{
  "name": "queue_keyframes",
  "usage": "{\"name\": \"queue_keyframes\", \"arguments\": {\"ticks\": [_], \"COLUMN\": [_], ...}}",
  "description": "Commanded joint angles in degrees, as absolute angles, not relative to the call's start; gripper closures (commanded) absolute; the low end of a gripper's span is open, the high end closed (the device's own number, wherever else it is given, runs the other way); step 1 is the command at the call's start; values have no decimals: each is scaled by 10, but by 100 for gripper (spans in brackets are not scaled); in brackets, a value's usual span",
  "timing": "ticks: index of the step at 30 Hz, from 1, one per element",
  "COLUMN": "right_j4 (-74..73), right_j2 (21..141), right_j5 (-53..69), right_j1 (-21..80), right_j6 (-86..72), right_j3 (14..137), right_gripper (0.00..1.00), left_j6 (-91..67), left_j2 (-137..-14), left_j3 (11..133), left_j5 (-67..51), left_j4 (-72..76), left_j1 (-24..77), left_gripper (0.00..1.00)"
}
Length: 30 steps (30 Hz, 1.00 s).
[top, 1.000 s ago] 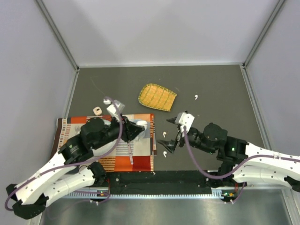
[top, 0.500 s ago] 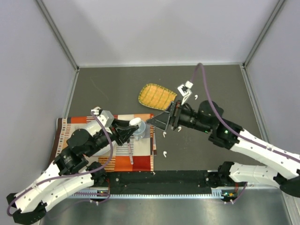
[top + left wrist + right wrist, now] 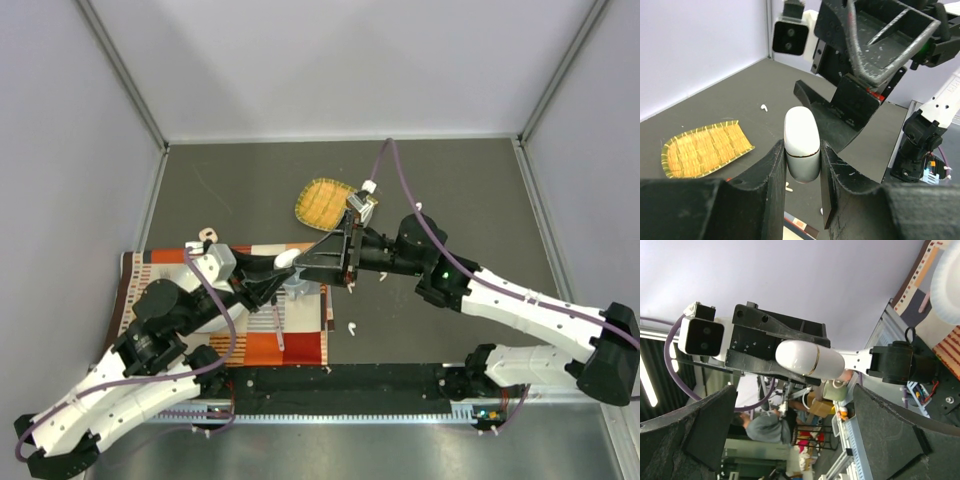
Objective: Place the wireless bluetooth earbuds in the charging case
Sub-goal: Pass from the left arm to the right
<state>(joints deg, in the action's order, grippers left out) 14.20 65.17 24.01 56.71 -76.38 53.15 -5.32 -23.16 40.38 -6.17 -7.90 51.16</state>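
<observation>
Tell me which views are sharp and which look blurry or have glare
Top external: evenly lit, sharp, no glare. Left wrist: charging case crisp between the left gripper fingers, which are soft at the bottom edge. Right wrist: case sharp, right gripper fingers blurred, background mostly bright.

The case point(image 3: 801, 144) is smooth, glossy white plastic with a thin metallic seam line around it. The left gripper point(image 3: 802, 187) has matt black plastic fingers, scuffed and scratched on their inner faces. The right gripper point(image 3: 318, 258) is the same matt black plastic, flecked with pale marks. At 12 o'clock from the case, the tray point(image 3: 333, 205) is woven straw, rough and ribbed. The cloth point(image 3: 300, 345) is patterned fabric, matt. The table point(image 3: 470, 190) is dark, matt and finely textured. The earbuds point(image 3: 352, 326) look like glossy white plastic.
</observation>
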Motion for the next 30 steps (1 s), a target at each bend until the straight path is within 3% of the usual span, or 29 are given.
{"name": "queue_keyframes", "arguments": {"ticks": [1, 8, 14, 20, 25, 30], "right_j4": [221, 238, 269, 279, 280, 285], "right_j2": [666, 672, 686, 697, 696, 696], "right_j5": [258, 234, 240, 252, 261, 272], "right_j1": [563, 562, 556, 556, 556, 556], "right_j6": [-819, -836, -855, -864, -871, -889], "right_j3": [526, 504, 505, 510, 508, 506], "right_gripper": [1, 6, 18, 37, 43, 57], "left_j6": [-46, -59, -63, -62, -62, -63], "left_j2": [-241, -241, -243, -245, -246, -247], "left_j3": [411, 408, 406, 404, 403, 403], "left_j5": [-84, -101, -113, -111, -101, -87], "left_j4": [-32, -19, -20, -20, -28, -40], "left_j1": [514, 514, 513, 514, 513, 514], "left_gripper": [100, 100, 100, 100, 100, 100]}}
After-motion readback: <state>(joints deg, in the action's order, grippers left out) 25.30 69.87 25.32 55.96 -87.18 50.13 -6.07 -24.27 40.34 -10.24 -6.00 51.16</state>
